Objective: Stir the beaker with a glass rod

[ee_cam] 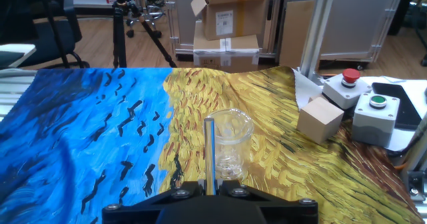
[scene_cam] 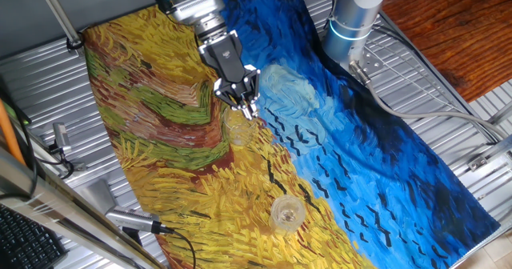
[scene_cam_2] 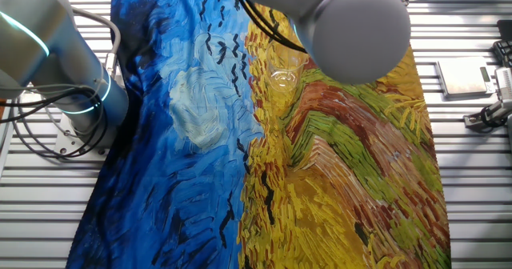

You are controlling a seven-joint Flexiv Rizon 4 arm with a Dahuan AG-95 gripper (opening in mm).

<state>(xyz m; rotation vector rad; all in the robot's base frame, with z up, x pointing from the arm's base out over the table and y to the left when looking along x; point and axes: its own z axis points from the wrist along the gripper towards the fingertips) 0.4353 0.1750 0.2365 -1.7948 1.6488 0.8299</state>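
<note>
Now we see our black two-finger gripper (scene_cam: 240, 95) pinching a thin clear glass rod (ee_cam: 209, 154) upright, near a small clear glass beaker (ee_cam: 231, 142) mid-cloth.

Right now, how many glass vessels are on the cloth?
2. The beaker sits just below the claw, which holds the glass rod. The other glass vessel, brighter-rimmed, stands apart on the yellow part of the cloth. The arm may hide more.
</note>
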